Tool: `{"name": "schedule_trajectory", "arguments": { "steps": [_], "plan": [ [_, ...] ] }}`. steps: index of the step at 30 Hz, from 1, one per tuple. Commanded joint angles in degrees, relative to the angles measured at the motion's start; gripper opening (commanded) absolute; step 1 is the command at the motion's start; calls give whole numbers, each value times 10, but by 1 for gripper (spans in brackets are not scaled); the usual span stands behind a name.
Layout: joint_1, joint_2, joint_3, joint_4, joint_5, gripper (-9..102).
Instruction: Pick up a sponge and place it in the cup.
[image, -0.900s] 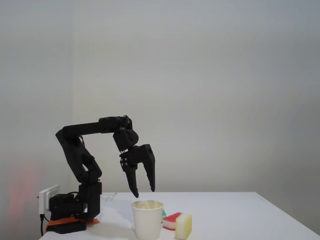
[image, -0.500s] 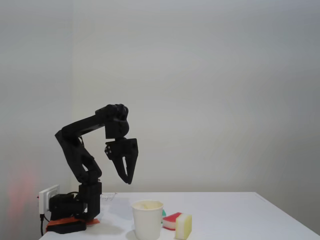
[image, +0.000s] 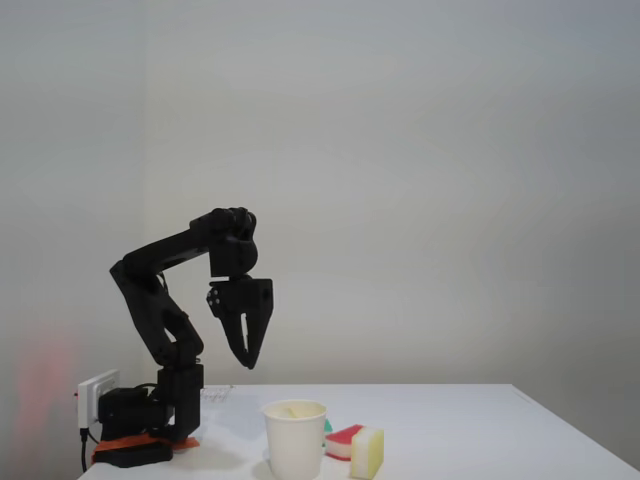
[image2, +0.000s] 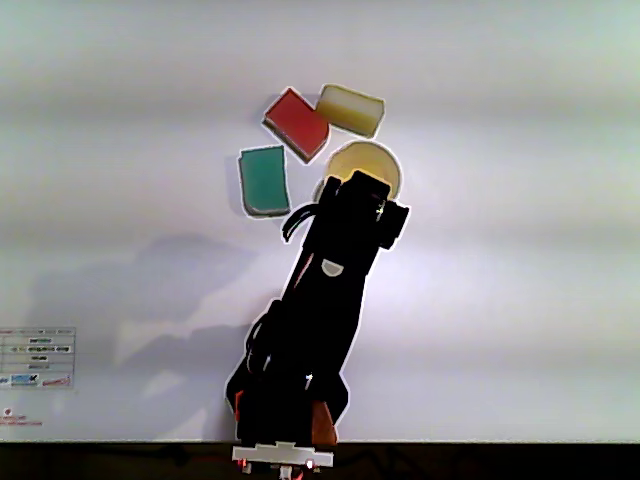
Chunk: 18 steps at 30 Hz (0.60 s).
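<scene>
Black and two-fingered, the gripper (image: 247, 361) hangs in the air in the fixed view with its tips pointing down at the white table (image: 470, 425). Its fingers come together to a single point with nothing between them, so it reads as closed and empty. It sits above and to the left of the white tapered paper cup (image: 295, 438), well clear of the rim.

Behind it the black jointed arm (image: 175, 255) bends back and down to its base (image: 150, 415) at the left end of the table, beside a white wall socket (image: 97, 390).

The cup stands upright near the front of the table. In the other view, looking down, its yellowish round opening (image2: 372, 163) is partly covered by the arm's wrist (image2: 355, 215); what lies inside cannot be told.

Three sponges lie close around the cup. In the other view, a red sponge (image2: 297, 123) and a yellow sponge (image2: 351, 108) sit just beyond it, corners nearly touching, and a green sponge (image2: 264, 180) lies to its left. In the fixed view the red (image: 343, 439) and yellow (image: 367, 452) ones show just right of the cup.
</scene>
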Motion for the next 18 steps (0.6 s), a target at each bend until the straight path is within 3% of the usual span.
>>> {"name": "schedule_trajectory", "arguments": {
  "steps": [1,5,9,13,18],
  "plan": [
    [4,6,-6,60,-10,0],
    [1,18,8,48,-25,0],
    [-19,50,28,-60,15,0],
    [-25,136,144,-165,15,0],
    [-58,267,285,-218,15,0]
  ]
}}
